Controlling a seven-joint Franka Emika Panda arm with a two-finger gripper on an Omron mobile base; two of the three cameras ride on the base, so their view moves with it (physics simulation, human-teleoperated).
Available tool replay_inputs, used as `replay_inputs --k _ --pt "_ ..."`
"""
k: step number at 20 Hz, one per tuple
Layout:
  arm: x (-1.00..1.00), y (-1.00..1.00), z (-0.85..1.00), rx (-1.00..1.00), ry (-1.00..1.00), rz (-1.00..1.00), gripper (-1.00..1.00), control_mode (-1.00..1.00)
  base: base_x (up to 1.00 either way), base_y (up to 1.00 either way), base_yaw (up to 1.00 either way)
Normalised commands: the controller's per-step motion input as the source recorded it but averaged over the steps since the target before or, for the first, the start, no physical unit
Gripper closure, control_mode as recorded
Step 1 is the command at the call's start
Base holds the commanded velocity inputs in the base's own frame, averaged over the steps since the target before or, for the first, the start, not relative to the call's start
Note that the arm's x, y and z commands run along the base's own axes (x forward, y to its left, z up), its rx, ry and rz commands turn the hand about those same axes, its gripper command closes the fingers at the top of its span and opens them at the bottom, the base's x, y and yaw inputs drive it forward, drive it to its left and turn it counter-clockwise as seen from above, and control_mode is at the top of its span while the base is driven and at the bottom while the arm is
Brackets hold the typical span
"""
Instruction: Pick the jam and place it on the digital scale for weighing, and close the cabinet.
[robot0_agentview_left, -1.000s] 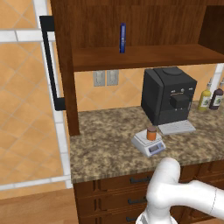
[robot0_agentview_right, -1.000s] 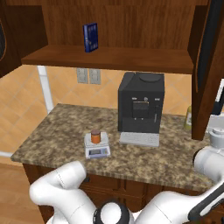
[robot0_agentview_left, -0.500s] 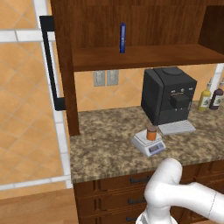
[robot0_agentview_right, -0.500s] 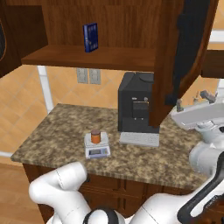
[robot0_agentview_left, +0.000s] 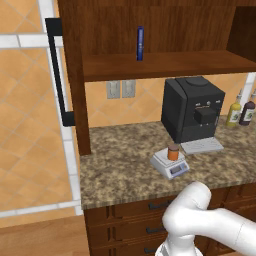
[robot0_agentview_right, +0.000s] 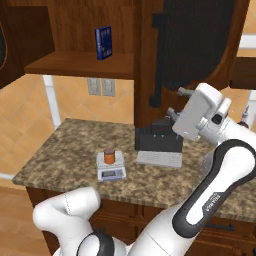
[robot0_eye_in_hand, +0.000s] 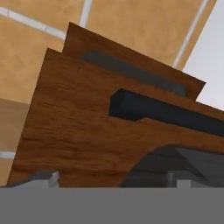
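the jam (robot0_agentview_left: 173, 152) sits upright on the digital scale (robot0_agentview_left: 170, 164), on its raised platform, so we judge the weighing half done. the scale stands near the front of the granite counter (robot0_agentview_left: 120, 170), just ahead of the black coffee machine (robot0_agentview_left: 191, 109). past it, our gripper (robot0_agentview_right: 176, 102) is raised against the cabinet (robot0_agentview_right: 195, 47) door, just beside its black bar handle (robot0_eye_in_hand: 175, 113) (we cannot tell whether the jaws are apart or together). we read this as pushing the right door shut; the left door (robot0_agentview_left: 62, 75) stands open. a blue box (robot0_agentview_left: 140, 43) is on the shelf.
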Motion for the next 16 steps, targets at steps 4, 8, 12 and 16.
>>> replay_inputs --k 4,8,12,16 --pt "1.0 0.74 0.02 -0.21 0.0 -0.36 -1.0 -1.0 0.0 0.0 0.0" --pt "1.0 0.65 0.09 -0.18 0.0 -0.39 -1.0 -1.0 0.0 0.0 0.0" --pt "1.0 0.49 0.1 -0.19 0.05 -0.45 -1.0 -1.0 0.0 0.0 0.0" --pt "1.0 0.37 0.06 -0.15 0.12 -0.43 -1.0 -1.0 0.0 0.0 0.0"
